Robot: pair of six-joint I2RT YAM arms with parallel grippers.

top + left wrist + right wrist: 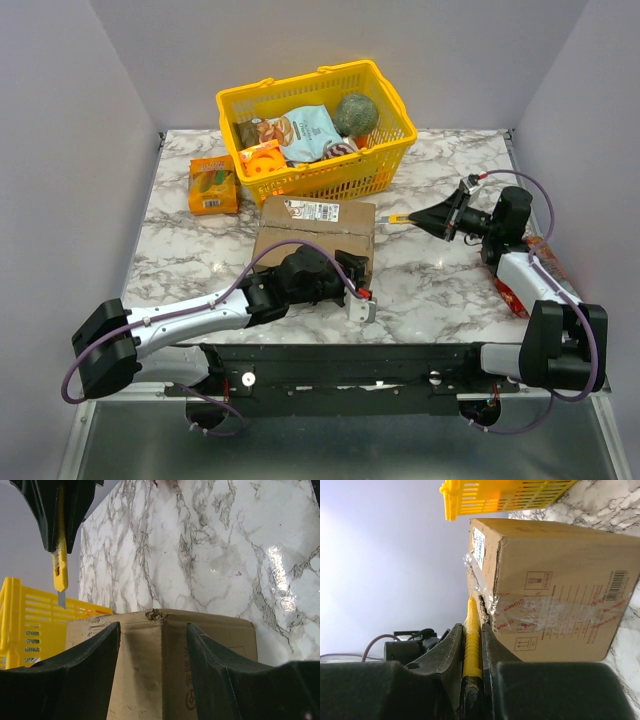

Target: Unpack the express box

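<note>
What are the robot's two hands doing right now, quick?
Left gripper: open, fingers spread by the brown cardboard express box.
Right gripper: closed on the yellow plastic utility knife.

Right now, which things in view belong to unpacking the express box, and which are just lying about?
In the job: express box; yellow utility knife, held in right gripper; left gripper, open at the box.
Lying about: yellow basket; orange snack box; red packet.

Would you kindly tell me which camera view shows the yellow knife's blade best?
The left wrist view: the knife sticks out of the right hand with its grey blade bare. The right wrist view shows only its yellow handle, clamped in that hand, beside the box. The top view shows a tiny yellow sliver.
</note>
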